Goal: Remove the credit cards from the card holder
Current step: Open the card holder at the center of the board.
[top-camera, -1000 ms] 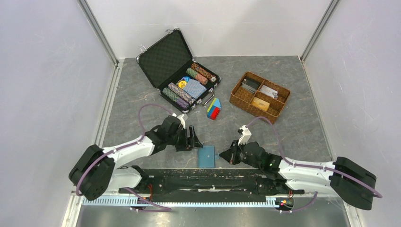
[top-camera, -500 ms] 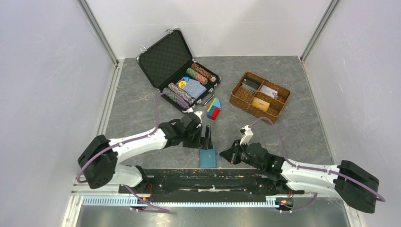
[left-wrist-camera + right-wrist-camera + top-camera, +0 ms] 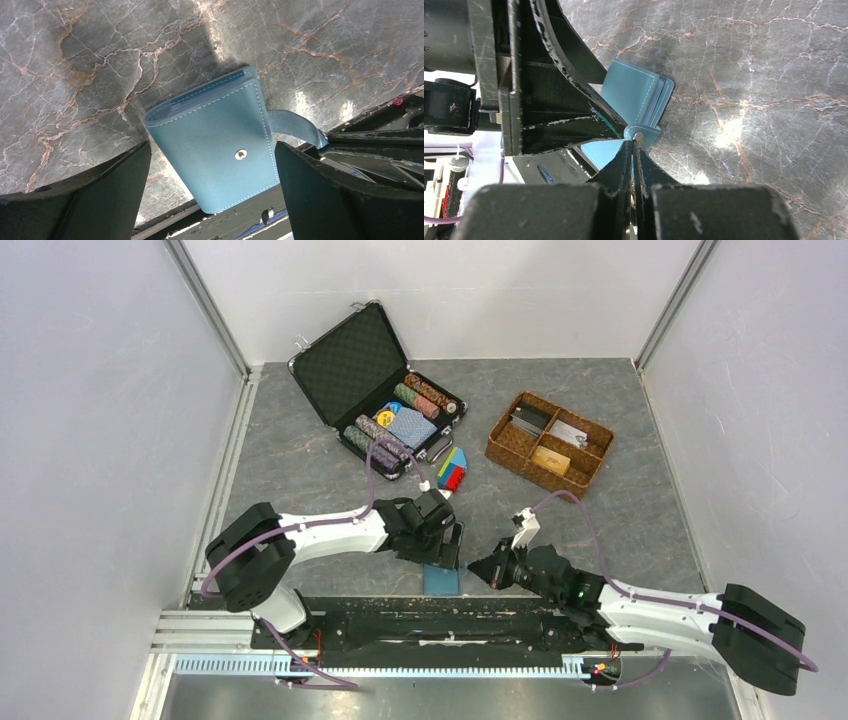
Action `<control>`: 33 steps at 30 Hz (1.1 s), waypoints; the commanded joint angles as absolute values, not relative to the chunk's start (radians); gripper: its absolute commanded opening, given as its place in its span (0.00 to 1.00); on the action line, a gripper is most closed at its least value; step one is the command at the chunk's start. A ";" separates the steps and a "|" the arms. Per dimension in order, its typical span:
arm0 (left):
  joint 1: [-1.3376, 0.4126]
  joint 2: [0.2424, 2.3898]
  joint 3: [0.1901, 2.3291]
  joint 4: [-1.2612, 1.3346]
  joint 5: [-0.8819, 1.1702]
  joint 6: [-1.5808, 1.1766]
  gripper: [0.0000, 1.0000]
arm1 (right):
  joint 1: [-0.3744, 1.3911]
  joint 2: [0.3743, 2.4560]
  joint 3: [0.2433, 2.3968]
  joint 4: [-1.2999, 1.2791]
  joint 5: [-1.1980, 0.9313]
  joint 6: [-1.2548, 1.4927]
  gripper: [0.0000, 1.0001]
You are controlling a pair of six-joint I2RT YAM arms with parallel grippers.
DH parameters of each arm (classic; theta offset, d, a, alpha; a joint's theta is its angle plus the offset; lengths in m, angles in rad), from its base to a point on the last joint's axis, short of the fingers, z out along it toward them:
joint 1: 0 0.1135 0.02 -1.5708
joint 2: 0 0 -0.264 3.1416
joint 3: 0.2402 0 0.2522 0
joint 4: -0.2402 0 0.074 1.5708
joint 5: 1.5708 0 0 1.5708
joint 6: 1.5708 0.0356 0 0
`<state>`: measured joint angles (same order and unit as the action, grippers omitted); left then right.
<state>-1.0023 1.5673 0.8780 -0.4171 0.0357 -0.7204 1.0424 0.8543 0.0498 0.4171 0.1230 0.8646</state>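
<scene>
The card holder (image 3: 441, 581) is a light-blue wallet, folded closed, lying at the table's near edge and partly over it. Seen from the left wrist, the card holder (image 3: 215, 150) shows a metal snap and a strap running off to the right. My left gripper (image 3: 446, 546) hangs over it, open, and in its own view the left gripper (image 3: 212, 200) has one finger on each side, not touching. My right gripper (image 3: 479, 568) is just right of the wallet. In its own view the right gripper (image 3: 635, 137) is shut on the strap's snap end. The credit cards are hidden.
An open black chip case (image 3: 380, 390) with chips and a blue-patterned deck stands at the back. A small coloured block stack (image 3: 452, 471) lies in front of it. A brown wicker tray (image 3: 503, 448) holding flat items sits at the back right. The black arm rail (image 3: 430, 618) runs along the near edge.
My left arm has swung right and forward from beside the wallet to over it, and its jaws have opened wider. The right gripper has stayed shut at the wallet's right side.
</scene>
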 commanded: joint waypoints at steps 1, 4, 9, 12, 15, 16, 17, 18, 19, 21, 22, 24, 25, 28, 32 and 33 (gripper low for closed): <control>-1.012 1.594 0.912 -0.413 0.011 -0.675 1.00 | 1.039 0.833 0.039 0.465 0.159 0.874 0.00; -1.017 1.608 0.923 -0.413 0.004 -0.672 1.00 | 1.039 0.827 0.037 0.463 0.164 0.873 0.00; -1.027 1.640 0.944 -0.433 0.003 -0.670 1.00 | 1.038 0.815 0.035 0.453 0.171 0.870 0.00; -1.038 1.654 0.958 -0.448 -0.031 -0.665 1.00 | 1.039 0.811 0.030 0.448 0.175 0.870 0.00; -1.051 1.668 0.979 -0.485 -0.065 -0.659 0.97 | 1.039 0.801 0.016 0.453 0.179 0.878 0.00; -1.054 1.671 0.985 -0.495 -0.075 -0.658 0.96 | 1.039 0.796 0.013 0.454 0.183 0.878 0.00; -1.056 1.674 0.988 -0.505 -0.083 -0.654 0.94 | 1.039 0.793 0.011 0.452 0.189 0.879 0.00; -1.058 1.676 0.992 -0.515 -0.087 -0.652 0.91 | 1.039 0.788 0.011 0.446 0.195 0.878 0.00; -1.058 1.678 0.996 -0.521 -0.089 -0.645 0.89 | 1.039 0.783 0.011 0.439 0.201 0.876 0.00; -1.058 1.682 1.008 -0.541 -0.099 -0.635 0.83 | 1.039 0.771 0.012 0.423 0.216 0.874 0.00; -1.059 1.681 1.012 -0.549 -0.106 -0.631 0.81 | 1.039 0.765 0.012 0.417 0.222 0.872 0.00; -1.059 1.676 1.023 -0.570 -0.121 -0.625 0.78 | 1.039 0.756 0.014 0.403 0.235 0.869 0.00; -1.059 1.669 1.022 -0.569 -0.122 -0.623 0.78 | 1.039 0.752 0.014 0.394 0.243 0.867 0.00; -1.057 1.641 1.022 -0.570 -0.122 -0.614 0.77 | 1.038 0.746 0.012 0.371 0.273 0.861 0.00; -1.056 1.609 1.022 -0.568 -0.134 -0.604 0.77 | 1.029 0.746 0.037 0.293 0.329 0.828 0.02; -1.056 1.607 1.020 -0.564 -0.126 -0.602 0.77 | 1.028 0.748 0.047 0.258 0.352 0.820 0.03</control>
<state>-1.0534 1.6585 0.9981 -0.5430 -0.0914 -0.6556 1.0378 0.7574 0.0158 0.3367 0.2398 0.8585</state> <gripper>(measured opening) 0.773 0.015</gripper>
